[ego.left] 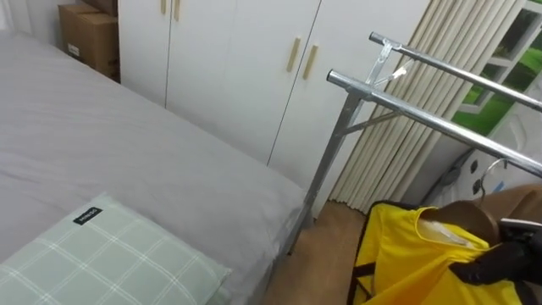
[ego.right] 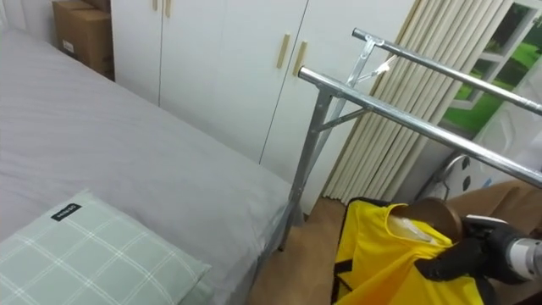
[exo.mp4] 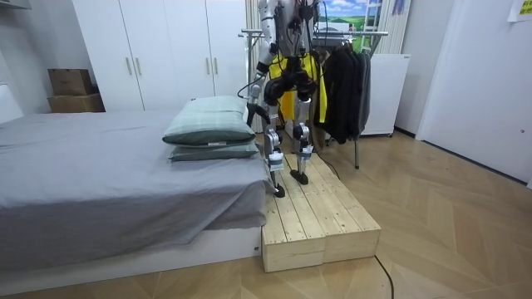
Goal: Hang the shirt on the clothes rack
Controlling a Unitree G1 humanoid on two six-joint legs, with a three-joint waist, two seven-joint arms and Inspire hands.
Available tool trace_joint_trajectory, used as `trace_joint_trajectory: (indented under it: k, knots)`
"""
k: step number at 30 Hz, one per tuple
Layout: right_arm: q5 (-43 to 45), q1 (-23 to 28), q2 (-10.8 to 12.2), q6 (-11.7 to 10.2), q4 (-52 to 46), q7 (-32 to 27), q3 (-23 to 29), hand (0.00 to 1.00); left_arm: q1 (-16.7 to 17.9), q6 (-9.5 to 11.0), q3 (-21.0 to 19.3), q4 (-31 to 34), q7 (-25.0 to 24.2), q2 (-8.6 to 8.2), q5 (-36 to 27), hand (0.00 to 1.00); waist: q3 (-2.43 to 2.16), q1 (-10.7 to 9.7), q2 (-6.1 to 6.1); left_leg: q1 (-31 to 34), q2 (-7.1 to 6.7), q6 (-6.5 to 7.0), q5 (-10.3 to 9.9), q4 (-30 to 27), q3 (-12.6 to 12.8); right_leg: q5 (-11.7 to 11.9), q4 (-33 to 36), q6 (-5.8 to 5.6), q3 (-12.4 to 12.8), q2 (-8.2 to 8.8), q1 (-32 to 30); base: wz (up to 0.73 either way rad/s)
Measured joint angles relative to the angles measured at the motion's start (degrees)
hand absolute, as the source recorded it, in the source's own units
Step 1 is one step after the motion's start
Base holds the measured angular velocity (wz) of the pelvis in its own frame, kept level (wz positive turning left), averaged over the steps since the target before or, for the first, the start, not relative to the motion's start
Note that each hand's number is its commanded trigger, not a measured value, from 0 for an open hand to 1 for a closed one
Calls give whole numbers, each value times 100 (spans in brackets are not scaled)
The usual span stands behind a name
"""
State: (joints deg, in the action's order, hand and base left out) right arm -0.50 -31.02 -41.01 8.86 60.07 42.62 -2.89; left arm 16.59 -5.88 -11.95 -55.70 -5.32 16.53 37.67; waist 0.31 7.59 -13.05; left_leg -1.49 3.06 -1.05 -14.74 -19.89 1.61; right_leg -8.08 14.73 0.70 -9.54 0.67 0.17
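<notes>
Risk of dropping: your right hand [ego.right: 464, 259], closed on the collar of the yellow garment [ego.right: 381, 254], holds it below the rack rail [ego.right: 389, 111], so a short lift misses it.

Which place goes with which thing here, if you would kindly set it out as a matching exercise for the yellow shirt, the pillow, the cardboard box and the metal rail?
Things:
1. yellow shirt
2. pillow
3. cardboard box
4. metal rail

Places:
A. on the bed
B. in front of the curtain
C. held by the right hand
D. beside the wardrobe

Pairs: 1-C, 2-A, 3-D, 4-B.
</notes>
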Motion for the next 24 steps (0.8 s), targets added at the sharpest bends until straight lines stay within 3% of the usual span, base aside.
trace_joint_trajectory:
  k: [6,8,13,20,22,24]
  knots:
    - [2,-10,-20,0,-3,17,21,100,-2,35,231,48,-82,5,13,0,-7,-80,138,258,16,62,-124,-299,-27,23,86,-30,-54,35,-123,4]
    - [8,-17,-47,-1,-4,96,22,100,-2,88,229,50,-259,3,65,0,-32,-103,192,336,-20,122,-182,-410,-18,-6,221,-75,-30,75,-172,0]
    - [4,-21,-174,-9,-7,215,21,100,-5,159,320,47,-441,-1,58,0,1,-82,274,381,-68,171,-354,-621,8,-59,508,-160,-31,120,-233,-2]
    - [-262,-81,-392,-7,-13,187,16,100,-11,180,345,13,-440,-21,53,0,34,-51,335,419,-36,231,-504,-876,-10,-54,626,-170,-379,137,-271,-4]
    - [-325,-96,-502,-5,-4,169,-31,100,-34,206,409,10,-440,-29,49,0,33,-37,443,539,-27,237,-621,-1169,-146,-54,593,-158,-561,105,-283,0]
    - [-376,-96,-550,-4,12,171,-34,100,-30,223,432,10,-439,-30,49,0,34,-118,534,678,-1,224,-718,-1427,-267,-122,595,-61,-735,103,-263,11]
